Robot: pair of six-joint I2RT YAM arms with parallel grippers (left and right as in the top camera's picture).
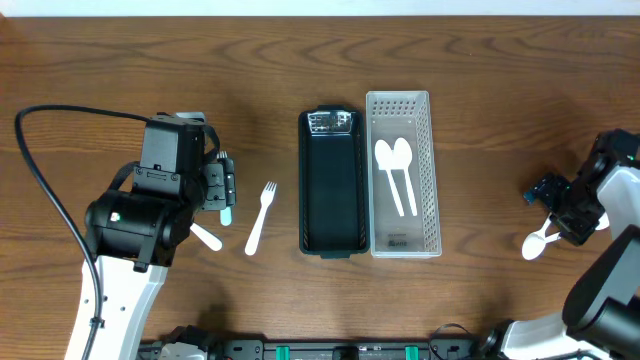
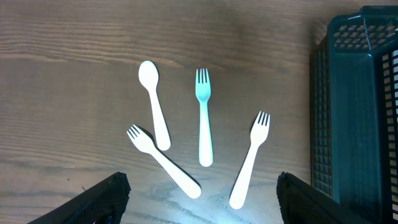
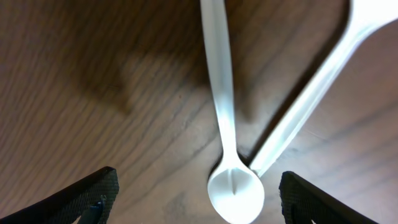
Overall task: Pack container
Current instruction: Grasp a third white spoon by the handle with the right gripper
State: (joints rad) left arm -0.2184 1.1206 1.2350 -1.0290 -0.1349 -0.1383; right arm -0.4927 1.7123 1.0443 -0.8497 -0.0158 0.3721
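A black basket [image 1: 331, 240] and a pale grey basket [image 1: 432, 170] stand side by side mid-table. The grey one holds two white spoons [image 1: 395, 170]. My left gripper [image 1: 224, 190] is open and empty over loose cutlery. The left wrist view shows a white spoon [image 2: 154, 104], a teal fork [image 2: 204, 118] and two white forks [image 2: 250, 158] [image 2: 163, 160] lying ahead of the open jaws [image 2: 199, 211]. My right gripper [image 1: 562, 215] is open at the far right. Its jaws [image 3: 199, 205] straddle a white spoon [image 3: 227, 124], which lies beside another white utensil handle [image 3: 311, 99].
The black basket's wall shows at the right of the left wrist view [image 2: 354, 106]. A black cable [image 1: 40, 170] loops from the left arm. The table's far edge runs along the top of the overhead view.
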